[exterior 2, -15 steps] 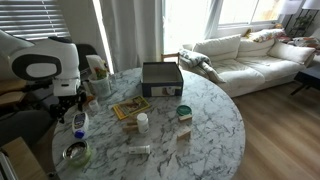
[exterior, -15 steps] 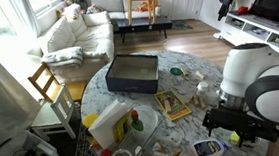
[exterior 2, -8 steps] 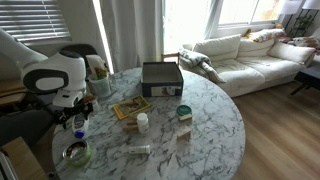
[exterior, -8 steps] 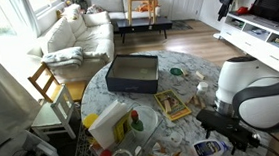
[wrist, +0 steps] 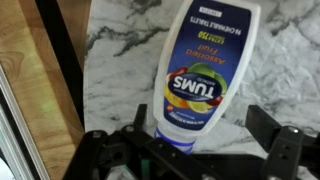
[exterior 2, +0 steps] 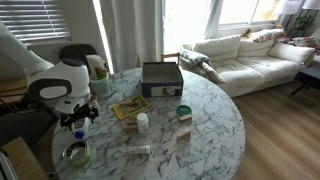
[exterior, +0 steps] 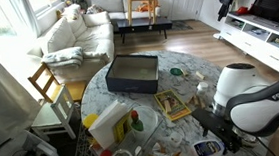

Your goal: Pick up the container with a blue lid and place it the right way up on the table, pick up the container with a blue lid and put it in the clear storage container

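Note:
The container with a blue lid is a white Tums tub with a blue label. It lies on its side on the marble table, its blue lid pointing toward my wrist. My gripper is open, with one finger on each side of the tub's lid end and not pressing on it. In both exterior views the gripper is low over the table edge. The tub shows just beneath it in an exterior view.
A dark open box stands at the table's far side. A clear bin with items, a yellow book, a small white bottle and a clear cup with greenish contents also stand on the table.
The arm has come down and swung over the tub, bringing the open gripper low around it. The tub has not moved.

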You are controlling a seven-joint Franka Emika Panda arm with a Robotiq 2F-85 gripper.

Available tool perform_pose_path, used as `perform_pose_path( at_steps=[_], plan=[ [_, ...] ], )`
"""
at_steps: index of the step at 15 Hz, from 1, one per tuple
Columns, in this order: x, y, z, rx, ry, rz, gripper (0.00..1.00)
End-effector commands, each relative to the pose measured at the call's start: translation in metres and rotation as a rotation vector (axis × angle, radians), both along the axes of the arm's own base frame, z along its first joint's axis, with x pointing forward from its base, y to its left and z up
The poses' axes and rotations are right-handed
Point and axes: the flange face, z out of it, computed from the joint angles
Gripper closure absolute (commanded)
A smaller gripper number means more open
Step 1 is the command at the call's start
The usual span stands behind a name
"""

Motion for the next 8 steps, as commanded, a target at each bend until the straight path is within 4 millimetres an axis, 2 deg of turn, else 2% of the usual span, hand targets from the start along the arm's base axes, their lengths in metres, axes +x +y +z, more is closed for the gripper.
perform_pose_path(
  at_steps=[1,8],
  plan=[
    [0.001,0.010,-0.014,-0.007,-0.026,-0.053,0.00],
    [0.018,0.012,-0.017,-0.071,-0.210,-0.087,0.00]
  ],
)
